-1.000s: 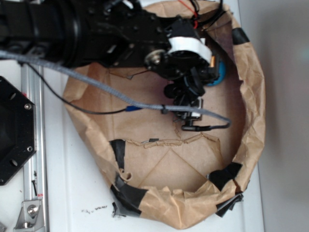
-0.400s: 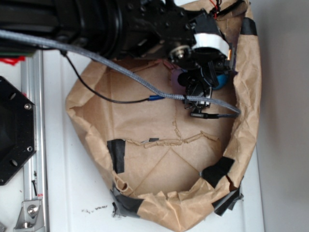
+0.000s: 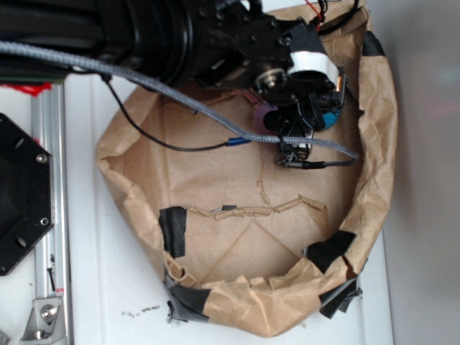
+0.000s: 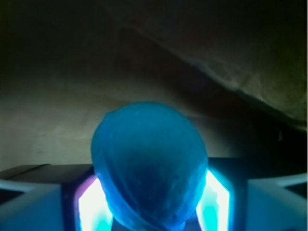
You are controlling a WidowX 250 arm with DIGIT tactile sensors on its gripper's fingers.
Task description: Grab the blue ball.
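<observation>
Brown crumpled paper forms a ring [image 3: 374, 165] patched with black tape, lying on a white table [image 3: 115, 287]. From the exterior view, the black arm reaches in from the upper left and the gripper [image 3: 307, 123] sits over the ring's far right part, close to the paper wall. The blue ball [image 3: 329, 117] shows as a small teal patch at the gripper's right side, mostly covered by the black hardware. A purple object [image 3: 260, 115] peeks out just left of the gripper. A grey braided cable [image 3: 180, 97] and a thin black wire cross the paper floor beneath the arm. The near half of the ring floor lies open, with a taped fold line across it. An aluminium rail [image 3: 50, 215] runs along the table's left edge.

From the wrist view, the blue ball [image 4: 150, 166] fills the centre, pinched between the two fingers [image 4: 215, 204], whose pads glow on either side. The paper wall [image 4: 240, 57] rises close behind, dim and creased.
</observation>
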